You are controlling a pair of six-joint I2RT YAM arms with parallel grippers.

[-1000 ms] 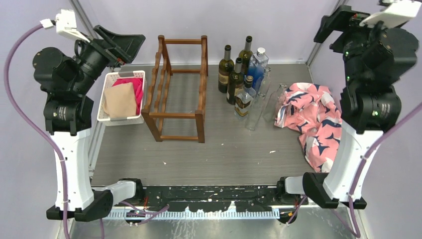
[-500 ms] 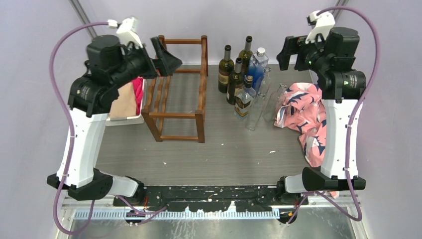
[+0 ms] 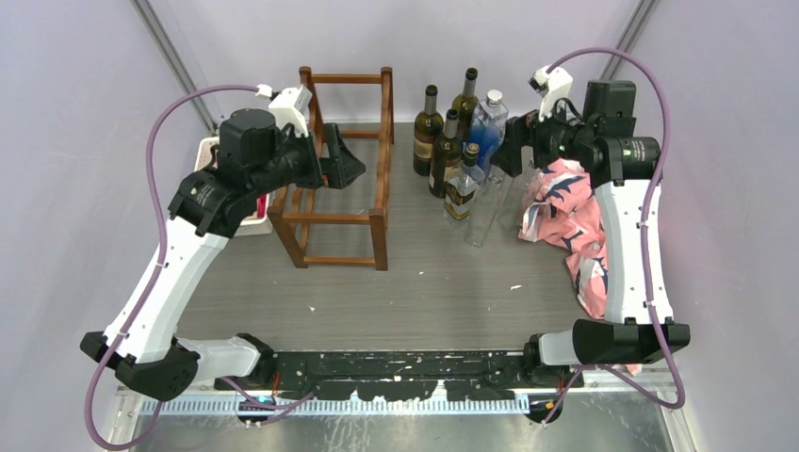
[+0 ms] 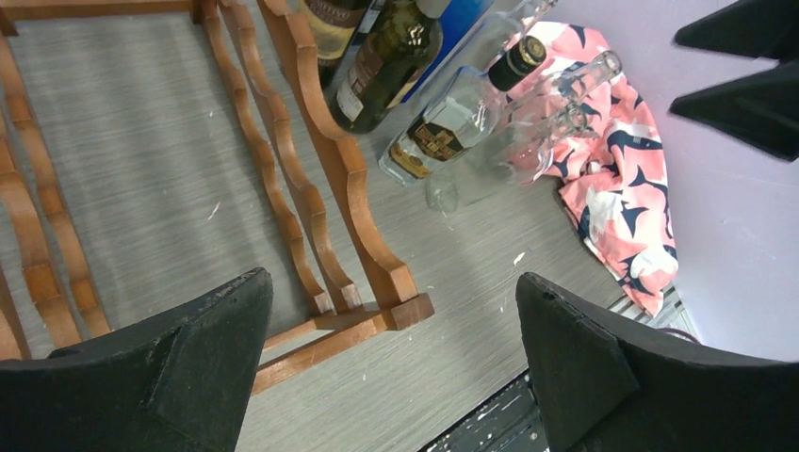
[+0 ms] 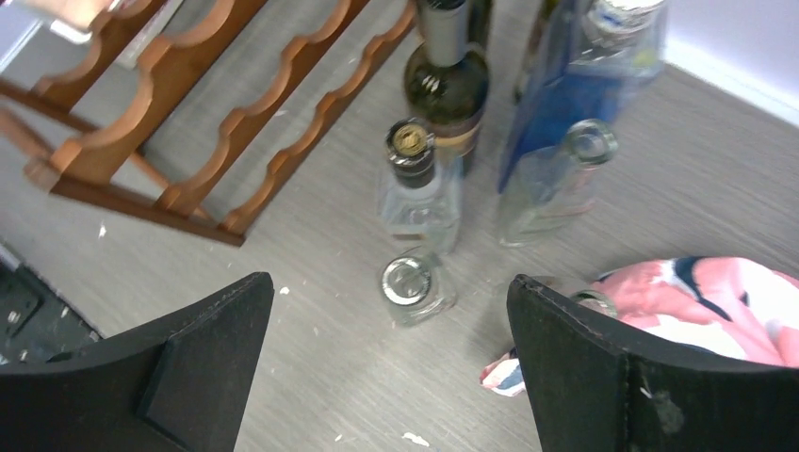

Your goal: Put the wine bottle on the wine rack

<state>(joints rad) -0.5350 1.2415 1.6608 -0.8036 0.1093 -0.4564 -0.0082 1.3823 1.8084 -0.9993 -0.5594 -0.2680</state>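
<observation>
The dark reddish-brown wine rack [image 3: 382, 179] stands empty at the back left of the table; its wavy rails also show in the left wrist view [image 4: 325, 160] and the right wrist view [image 5: 188, 85]. Three dark wine bottles [image 3: 428, 132] stand upright to its right, more than one of them seen in the wrist views [image 4: 391, 61] [image 5: 448, 80]. My left gripper [image 3: 347, 168] [image 4: 391, 282] hovers open above the rack, holding nothing. My right gripper [image 3: 513, 158] [image 5: 388, 282] hangs open above the bottle group, empty too.
A blue bottle [image 3: 488, 127], a square labelled bottle [image 3: 462, 188] and clear glass bottles [image 3: 485, 212] stand among the wine bottles. A pink patterned cloth [image 3: 589, 226] lies at the right. A white basket [image 3: 209, 151] sits left of the rack, mostly behind my left arm.
Both arms have swung down and inward from raised poses. The left gripper came over the rack, the right over the bottles. Both jaws stayed open.
</observation>
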